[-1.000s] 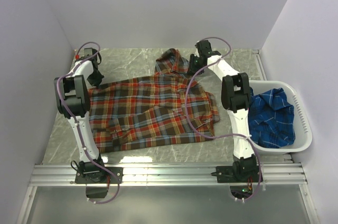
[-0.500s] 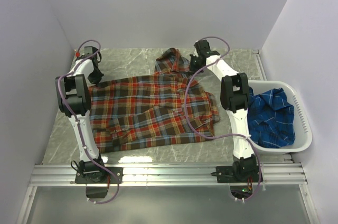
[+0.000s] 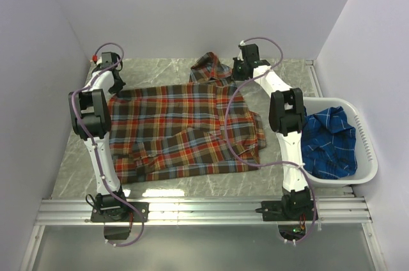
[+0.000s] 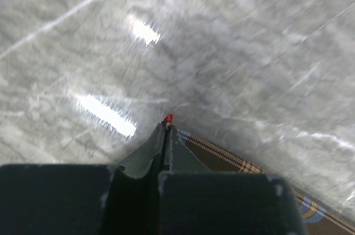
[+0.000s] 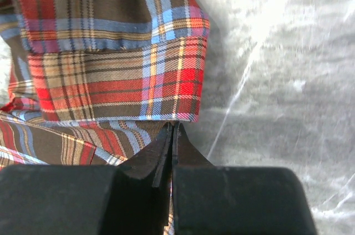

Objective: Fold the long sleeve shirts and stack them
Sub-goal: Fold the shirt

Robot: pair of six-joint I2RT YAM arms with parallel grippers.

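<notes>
so the red shirt (image 3: 182, 127) is lying spread out on the table (image 3: 160, 69). left gripper (image 4: 166, 127) is pinched tight on its far left corner, and the right gripper (image 5: 173, 129) is clamped on its far right edge. blue shirt (image 3: 327, 140) is just sitting in the basket (image 3: 367, 149).

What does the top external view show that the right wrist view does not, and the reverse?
Only the top external view shows the whole red plaid shirt spread out, the blue shirt in the white basket, and the left arm. Only the right wrist view shows up close that the right gripper is shut on the shirt's edge. Both show the red plaid shirt and the marble table.
</notes>
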